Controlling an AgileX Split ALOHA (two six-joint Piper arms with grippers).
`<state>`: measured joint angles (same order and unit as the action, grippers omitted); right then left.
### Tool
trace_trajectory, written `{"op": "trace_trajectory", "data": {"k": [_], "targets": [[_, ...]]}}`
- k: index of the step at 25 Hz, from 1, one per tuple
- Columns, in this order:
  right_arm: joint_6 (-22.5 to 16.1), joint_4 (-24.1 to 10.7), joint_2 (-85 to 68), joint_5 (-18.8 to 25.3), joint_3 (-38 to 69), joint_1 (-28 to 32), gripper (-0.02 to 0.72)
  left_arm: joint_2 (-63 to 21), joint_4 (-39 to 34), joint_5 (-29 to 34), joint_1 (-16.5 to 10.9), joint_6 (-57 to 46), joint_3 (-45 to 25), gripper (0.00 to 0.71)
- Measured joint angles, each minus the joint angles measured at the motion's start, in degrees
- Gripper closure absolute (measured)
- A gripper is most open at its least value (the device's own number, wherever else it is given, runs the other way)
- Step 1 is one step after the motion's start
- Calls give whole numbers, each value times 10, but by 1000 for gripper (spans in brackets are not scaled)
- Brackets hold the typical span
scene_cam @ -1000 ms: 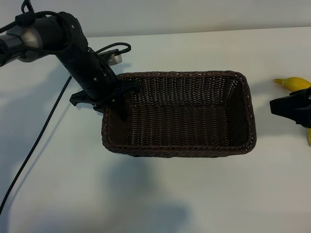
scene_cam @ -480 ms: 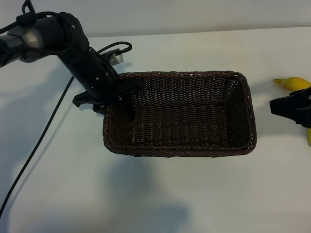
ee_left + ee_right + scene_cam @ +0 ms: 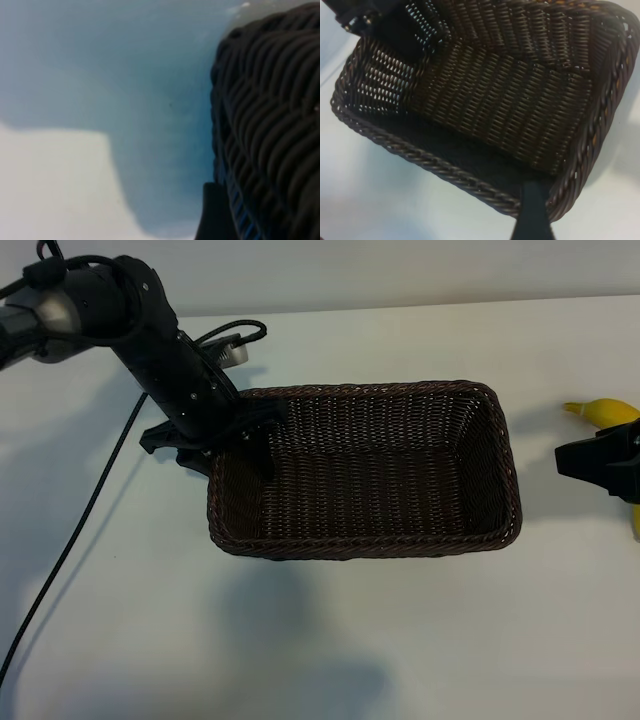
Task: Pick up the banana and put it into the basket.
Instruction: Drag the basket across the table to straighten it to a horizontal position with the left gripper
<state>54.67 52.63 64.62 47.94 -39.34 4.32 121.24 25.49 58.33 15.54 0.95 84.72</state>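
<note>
The banana (image 3: pixel 607 413) lies right of the basket (image 3: pixel 505 480), directly beside the spread right pincer (image 3: pixel 578 462); the left pincer (image 3: pixel 210 445), straddling the basket's left wall, stands spread.

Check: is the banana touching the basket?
Apart. The exterior view shows bare table between the banana, at the right edge beside the right gripper, and the basket.

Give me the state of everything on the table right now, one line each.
Basket: upright on the table, nothing inside.
Banana: lying on the table right of the basket, outside it.
Left gripper: open, straddling the basket's left wall.
Right gripper: open, over the banana.
</note>
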Motion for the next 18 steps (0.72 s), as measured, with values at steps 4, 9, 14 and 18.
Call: {"op": "trace_trajectory", "data": {"k": [4,9,14,18], "targets": [[0,0,0,0,0,0,178,-4,-19,21,0,-5,6,183],[0,0,0,0,0,0,178,-6,-31,30,0,-10,8,183],[0,0,0,0,0,0,178,-33,-58,34,-1,-17,8,182],[0,0,0,0,0,0,178,-65,-66,53,-10,-18,8,181]]}}
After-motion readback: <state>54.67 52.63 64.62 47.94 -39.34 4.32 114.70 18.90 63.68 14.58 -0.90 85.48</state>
